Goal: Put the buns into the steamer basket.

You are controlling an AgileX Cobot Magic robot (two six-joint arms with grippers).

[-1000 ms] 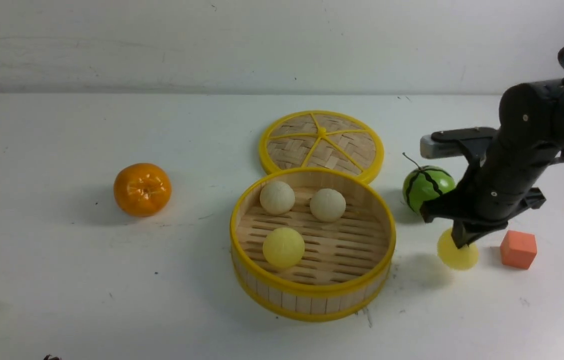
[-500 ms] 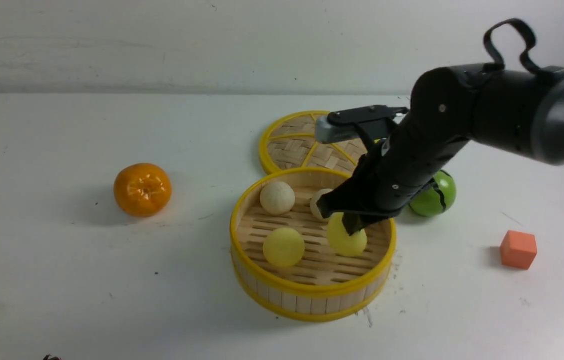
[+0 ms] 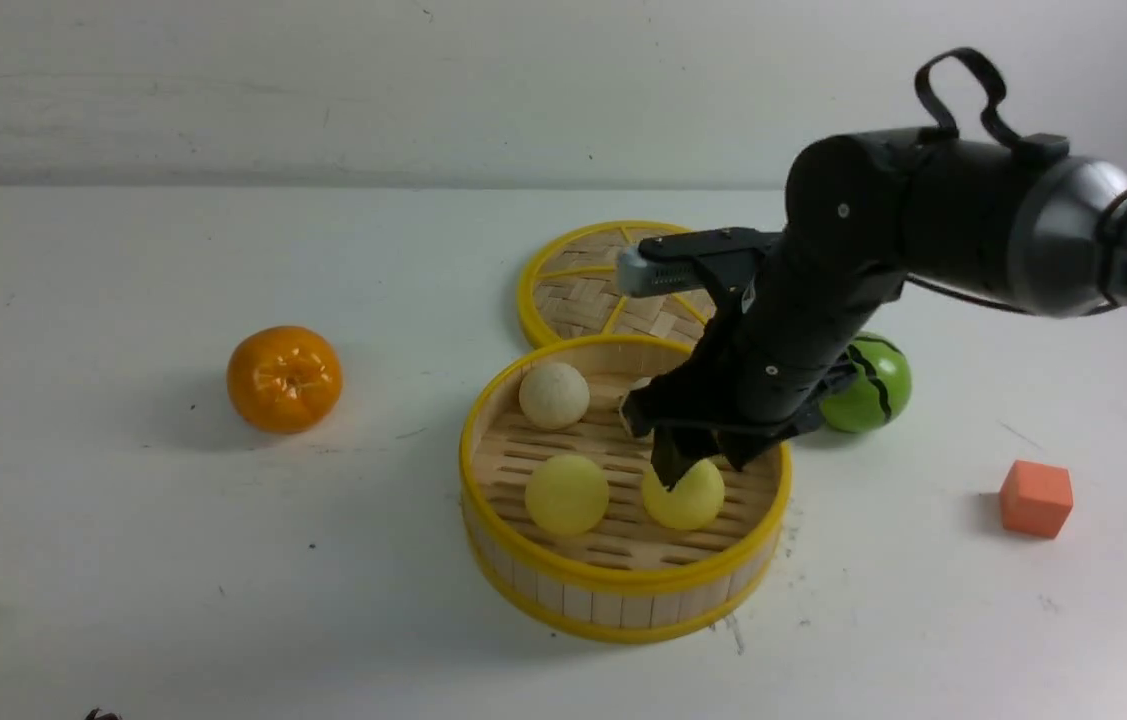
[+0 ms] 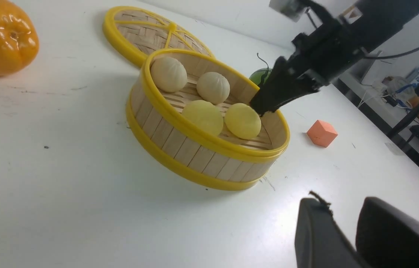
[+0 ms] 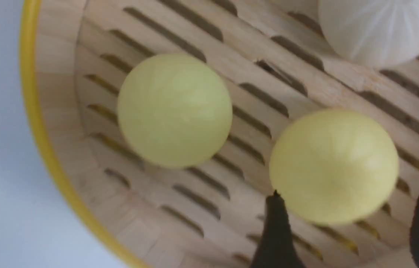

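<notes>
All four buns are seen inside the basket point(image 3: 623, 585): two beige ones at the back, two yellow ones at the front. The right gripper point(image 3: 698, 462) is held directly above the last yellow bun point(image 3: 685, 497), its jaws parted to either side of it and nothing gripped (the bun appears to be resting on the slats). A straight lift is judged to be what clears it. The left gripper point(image 4: 347, 230) is kept well back, slightly parted and empty.
</notes>
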